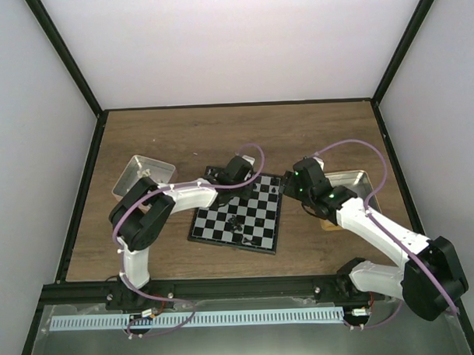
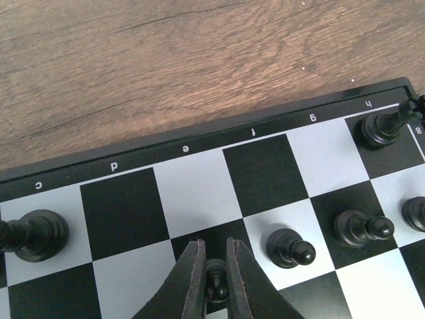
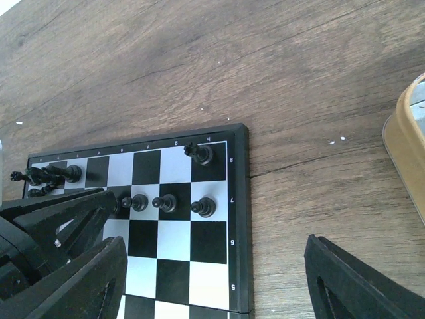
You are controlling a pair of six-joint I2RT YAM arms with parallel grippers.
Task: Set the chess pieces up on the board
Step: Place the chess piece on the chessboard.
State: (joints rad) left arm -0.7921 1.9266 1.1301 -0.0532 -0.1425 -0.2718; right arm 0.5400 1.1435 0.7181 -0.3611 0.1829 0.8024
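1. Left gripper (image 2: 214,256) sits closest to the lens, jaws narrow and pinched on a black pawn (image 2: 216,284).
2. The pawn is upright and looks seated on a dark square of the board (image 2: 265,126), second row from the far rim, in line with the next pawn (image 2: 292,249) to its right.
3. The piece lies dead centre between the fingers with no offset. The next move is likely to open and lift straight up.
4. Right gripper (image 3: 212,286) is wide and empty over the board's right side. The left arm is nearer.
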